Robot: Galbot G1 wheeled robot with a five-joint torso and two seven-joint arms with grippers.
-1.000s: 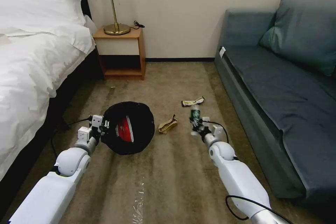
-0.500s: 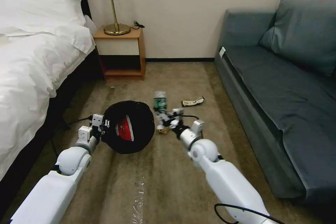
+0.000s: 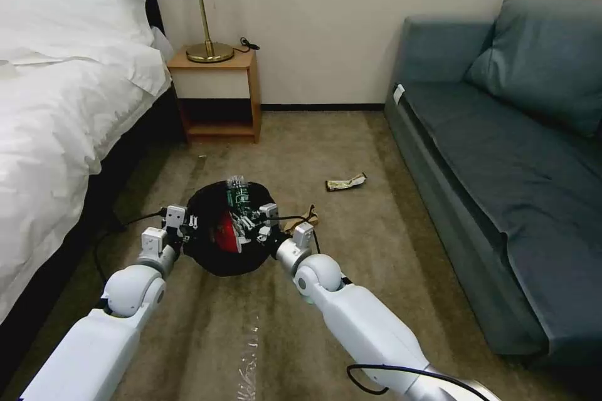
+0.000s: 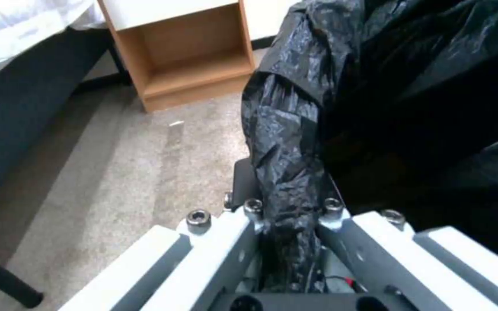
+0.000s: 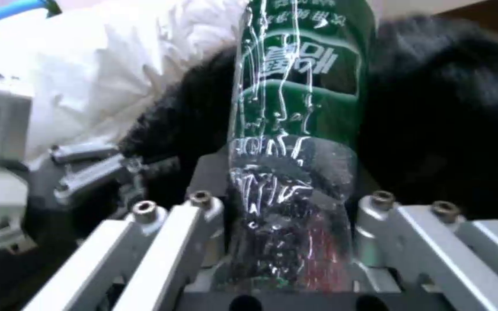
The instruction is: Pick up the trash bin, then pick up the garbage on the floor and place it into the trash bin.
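- Left gripper [image 3: 188, 223] clamps the trash bin [image 3: 216, 257] rim
- Right gripper [image 3: 248, 223] holds a green-labelled bottle [image 3: 238, 194] over the bin's opening
- Wrapper on the carpet towards the sofa [image 3: 501, 200]
- Label writing unreadable

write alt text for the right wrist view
The right gripper holds a clear plastic bottle with a green label between its jaws, over the black-lined trash bin; the left gripper grips the bin's rim.

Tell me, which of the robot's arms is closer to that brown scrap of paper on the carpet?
The right. Its forearm passes just beside the brown scrap while the right gripper holds a green-labelled bottle over the trash bin. The left gripper clamps the bin's left rim.
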